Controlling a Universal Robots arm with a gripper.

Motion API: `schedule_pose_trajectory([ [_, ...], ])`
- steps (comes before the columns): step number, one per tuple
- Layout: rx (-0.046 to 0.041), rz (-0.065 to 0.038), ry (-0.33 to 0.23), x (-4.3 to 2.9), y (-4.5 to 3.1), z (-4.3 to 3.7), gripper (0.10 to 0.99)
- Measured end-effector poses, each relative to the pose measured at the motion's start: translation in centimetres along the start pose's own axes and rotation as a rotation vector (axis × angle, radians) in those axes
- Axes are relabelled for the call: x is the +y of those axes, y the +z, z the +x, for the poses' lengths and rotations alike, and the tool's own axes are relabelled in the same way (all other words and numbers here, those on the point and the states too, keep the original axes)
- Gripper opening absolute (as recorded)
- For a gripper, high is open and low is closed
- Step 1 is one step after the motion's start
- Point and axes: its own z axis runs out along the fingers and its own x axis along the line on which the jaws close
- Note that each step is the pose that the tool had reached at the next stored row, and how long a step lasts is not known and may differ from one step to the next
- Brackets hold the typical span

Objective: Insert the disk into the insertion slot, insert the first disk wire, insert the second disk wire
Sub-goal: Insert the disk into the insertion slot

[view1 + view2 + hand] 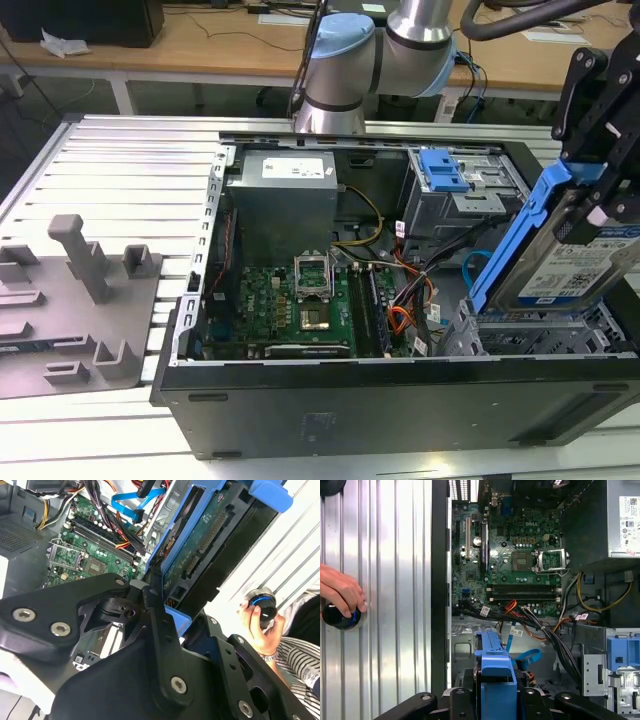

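My gripper (592,195) is shut on the disk (575,262), a silver drive with a white label in a bright blue frame (512,235). The disk hangs tilted, its lower end just above the insertion slot (530,335), the grey perforated cage at the case's near corner on the exterior view's right. In the second wrist view the disk's green underside (200,537) shows between the black fingers (156,587). The first wrist view has the blue frame (495,672) over the cage (462,647). The second disk wire (470,266) (131,502) (527,657), light blue, loops beside the cage. I cannot tell which bundle is the first disk wire.
The open case (400,400) holds a green motherboard (300,300), a grey power supply (285,200), orange and black wire bundles (415,290) and a taller grey bay with a blue latch (443,170). A person's hand (340,592) rests on a black knob (337,617) beside the case.
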Motion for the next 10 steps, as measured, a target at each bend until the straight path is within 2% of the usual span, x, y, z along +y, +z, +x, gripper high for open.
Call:
schedule_pose_trajectory([
  [7, 0.0, 0.0, 0.0, -0.02, 0.51, 0.01, 0.365],
  [10, 0.0, 0.0, 0.0, -0.04, 0.97, 0.02, 0.365],
])
